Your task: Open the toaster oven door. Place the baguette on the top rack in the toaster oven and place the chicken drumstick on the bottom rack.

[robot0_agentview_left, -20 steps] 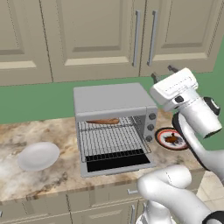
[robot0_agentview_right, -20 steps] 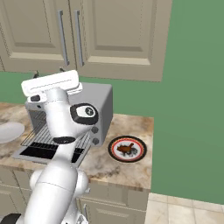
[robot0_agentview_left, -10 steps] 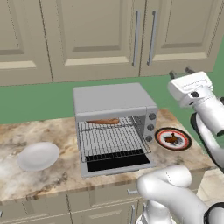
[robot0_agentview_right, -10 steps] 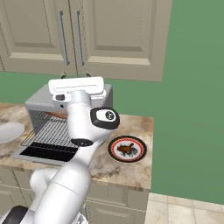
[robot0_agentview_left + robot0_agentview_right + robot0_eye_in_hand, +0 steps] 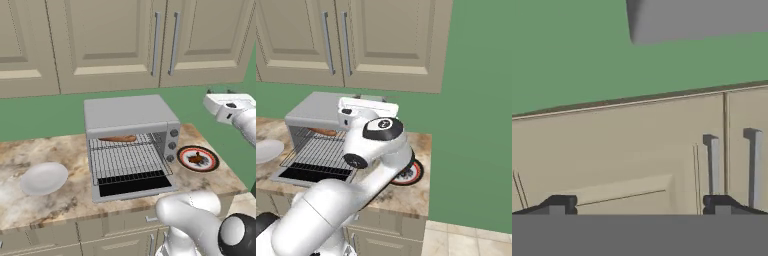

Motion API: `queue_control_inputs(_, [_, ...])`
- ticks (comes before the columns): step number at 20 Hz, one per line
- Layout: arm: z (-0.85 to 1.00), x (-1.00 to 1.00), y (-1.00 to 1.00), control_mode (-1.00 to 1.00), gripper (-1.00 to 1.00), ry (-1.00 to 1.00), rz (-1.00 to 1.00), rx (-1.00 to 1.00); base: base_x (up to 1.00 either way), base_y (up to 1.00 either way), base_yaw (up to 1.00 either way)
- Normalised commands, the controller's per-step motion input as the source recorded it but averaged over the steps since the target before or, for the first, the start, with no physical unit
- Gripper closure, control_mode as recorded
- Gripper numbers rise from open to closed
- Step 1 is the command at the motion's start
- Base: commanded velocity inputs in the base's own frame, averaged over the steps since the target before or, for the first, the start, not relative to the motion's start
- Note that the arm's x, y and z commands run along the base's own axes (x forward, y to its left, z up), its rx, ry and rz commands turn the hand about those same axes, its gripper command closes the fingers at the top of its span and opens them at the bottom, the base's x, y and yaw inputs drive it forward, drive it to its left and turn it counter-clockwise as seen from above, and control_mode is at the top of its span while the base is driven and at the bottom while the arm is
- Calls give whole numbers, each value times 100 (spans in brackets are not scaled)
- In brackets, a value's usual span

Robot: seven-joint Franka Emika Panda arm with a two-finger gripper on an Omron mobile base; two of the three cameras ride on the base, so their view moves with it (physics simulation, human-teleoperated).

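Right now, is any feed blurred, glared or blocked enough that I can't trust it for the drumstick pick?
Left base view: even flat light, no glare, the drumstick on its plate is small but sharp. Right base view: sharp, but the arm covers most of the plate. Hand view: soft and low in detail, aimed at cabinet doors and green wall, with the open gripper empty.

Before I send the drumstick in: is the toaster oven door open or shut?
Open: the toaster oven door lies flat on the counter, racks exposed.
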Motion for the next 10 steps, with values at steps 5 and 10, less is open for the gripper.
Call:
queue_control_inputs(5, [-54,0,-47,-100,-100,61,-2,-27,0,0,0])
queue_control_inputs(10, [-32,0,-45,-100,-100,66,-9,-25,0,0,0])
